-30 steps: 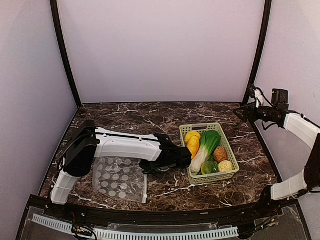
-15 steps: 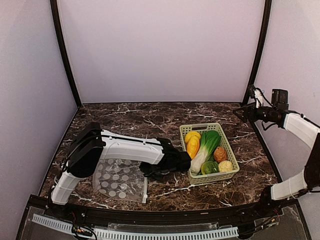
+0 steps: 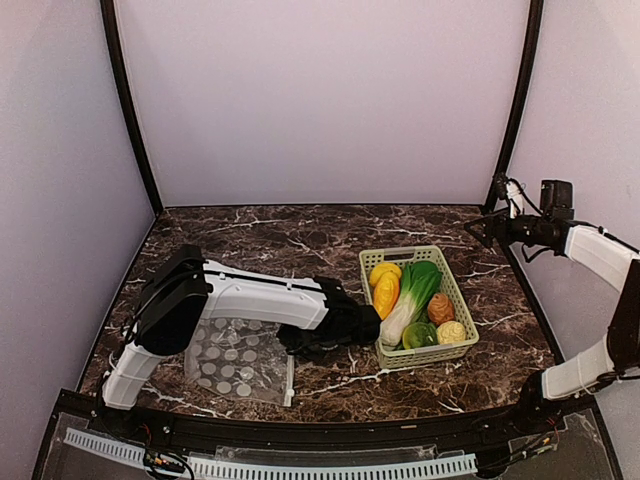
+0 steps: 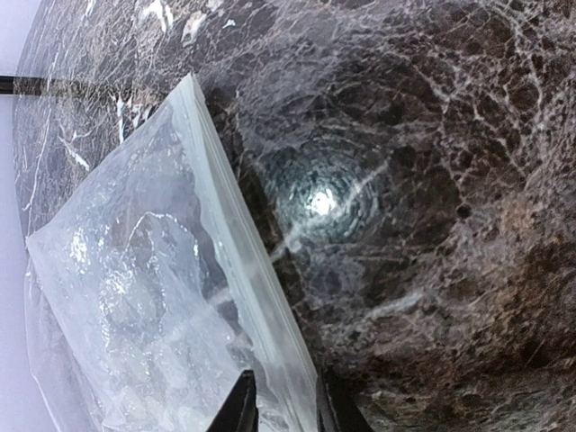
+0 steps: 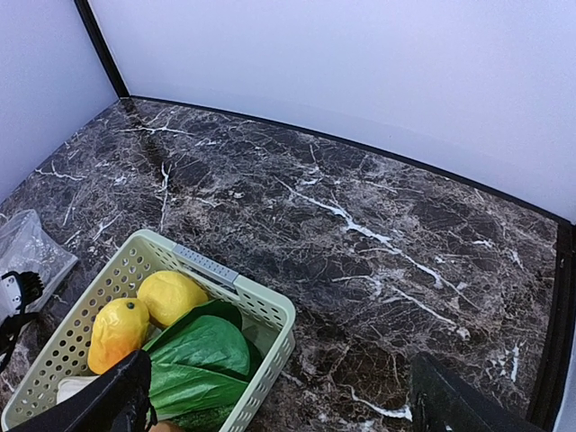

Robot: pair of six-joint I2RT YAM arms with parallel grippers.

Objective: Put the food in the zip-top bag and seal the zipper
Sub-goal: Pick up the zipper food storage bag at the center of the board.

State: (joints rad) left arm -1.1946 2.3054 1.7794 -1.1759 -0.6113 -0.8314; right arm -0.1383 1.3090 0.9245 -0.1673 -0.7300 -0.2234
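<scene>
Near the counter's front edge, leftward, my left claw [image 4: 286,410] stands narrowly apart astride the bag's [image 3: 235,362] zipper [image 4: 236,245], so I'd pinch just the top layer and lift, while my right claw [image 5: 283,398], wide apart, hangs idle away from the basket [image 3: 427,357].

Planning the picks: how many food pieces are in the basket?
6 in the basket: two yellow pieces far-left, the leek down the middle, a brown one by the right wall, a green one and a pale one at the near end. Others may hide underneath.
</scene>
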